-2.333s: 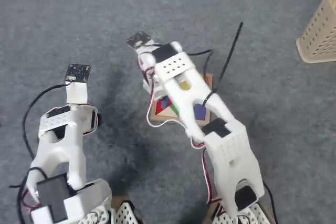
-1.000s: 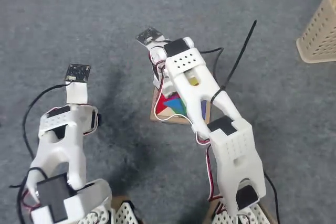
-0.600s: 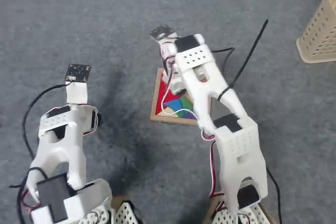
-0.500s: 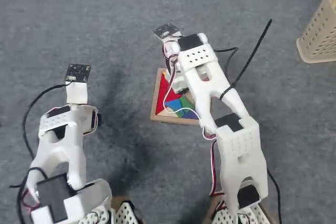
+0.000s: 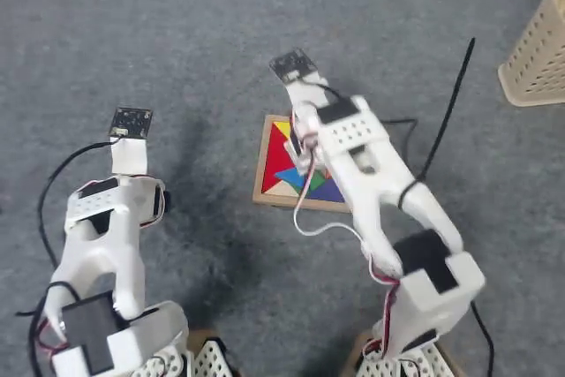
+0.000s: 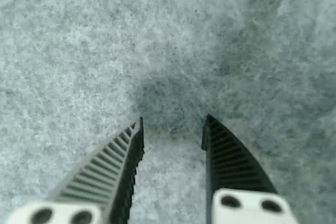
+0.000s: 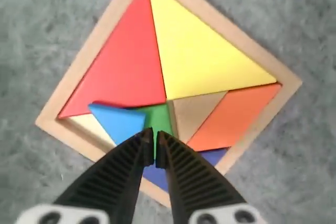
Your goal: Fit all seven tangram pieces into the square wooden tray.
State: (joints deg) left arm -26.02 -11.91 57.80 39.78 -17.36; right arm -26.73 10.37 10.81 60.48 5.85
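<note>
Right wrist: tray under R claw

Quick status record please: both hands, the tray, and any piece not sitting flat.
left hand: open, over bare carpet
right hand: shut, holding nothing, over the green piece
tray: on the carpet, coloured pieces inside
blue triangle: looks unseated, its edge seems to overlap the red triangle
yellow triangle: flat in the tray
</note>
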